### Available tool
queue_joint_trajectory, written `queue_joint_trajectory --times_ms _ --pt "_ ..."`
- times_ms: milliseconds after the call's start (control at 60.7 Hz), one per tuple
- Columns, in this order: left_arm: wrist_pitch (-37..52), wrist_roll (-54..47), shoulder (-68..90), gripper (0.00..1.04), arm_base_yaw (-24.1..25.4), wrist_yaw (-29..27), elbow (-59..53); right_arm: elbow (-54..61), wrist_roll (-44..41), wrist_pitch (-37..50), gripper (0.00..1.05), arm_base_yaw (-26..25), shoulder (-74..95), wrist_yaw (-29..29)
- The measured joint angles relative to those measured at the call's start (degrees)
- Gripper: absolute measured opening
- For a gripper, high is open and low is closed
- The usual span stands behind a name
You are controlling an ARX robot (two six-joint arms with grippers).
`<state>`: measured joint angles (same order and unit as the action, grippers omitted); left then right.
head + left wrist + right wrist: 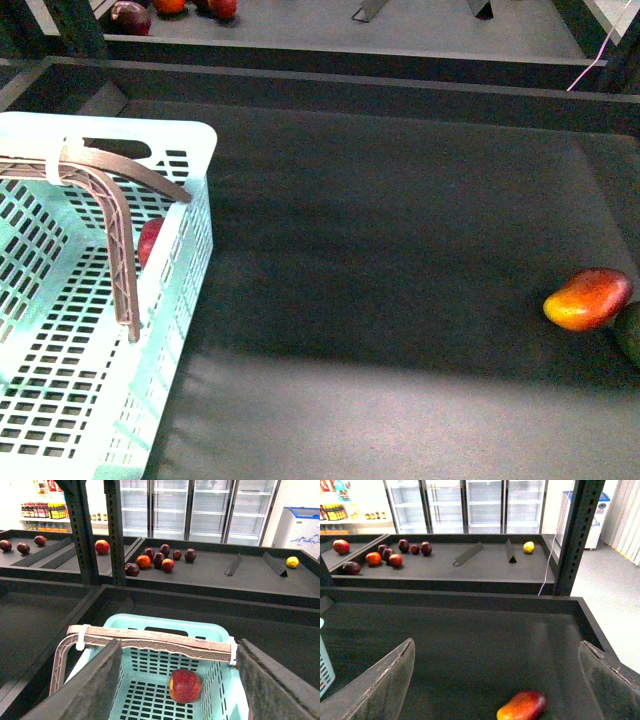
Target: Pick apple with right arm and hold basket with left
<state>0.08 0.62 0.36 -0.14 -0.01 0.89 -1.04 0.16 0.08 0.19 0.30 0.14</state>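
The mint basket [190, 150] stands at the left of the dark shelf, its brown handles [120, 240] swung up. The red apple [149, 238] lies inside it, half hidden by the wall; the left wrist view shows it whole [185, 685] on the basket floor [145, 700]. My left gripper [177, 690] is open, hovering over the basket with the handle [150, 642] beyond its fingers. My right gripper [497, 685] is open and empty above the shelf, over the orange-red mango-like fruit [522, 706]. Neither arm shows in the front view.
The mango-like fruit [588, 298] and a dark green fruit [630, 333] lie at the shelf's right edge. A raised rim [330, 80] bounds the back. Several dark red fruits [160, 559] and a yellow one [528, 546] sit on the far shelf.
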Motion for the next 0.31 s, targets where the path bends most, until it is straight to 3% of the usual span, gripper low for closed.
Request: queue_joint_trajectory --times_ms 82,313 --pt "0.00 -0.13 0.00 0.99 0.00 0.00 0.00 0.00 0.00 0.00 0.96 0.00 0.00 0.00" --pt "0.00 -0.13 0.00 0.97 0.00 0.00 0.00 0.00 0.00 0.00 0.96 0.00 0.00 -0.02"
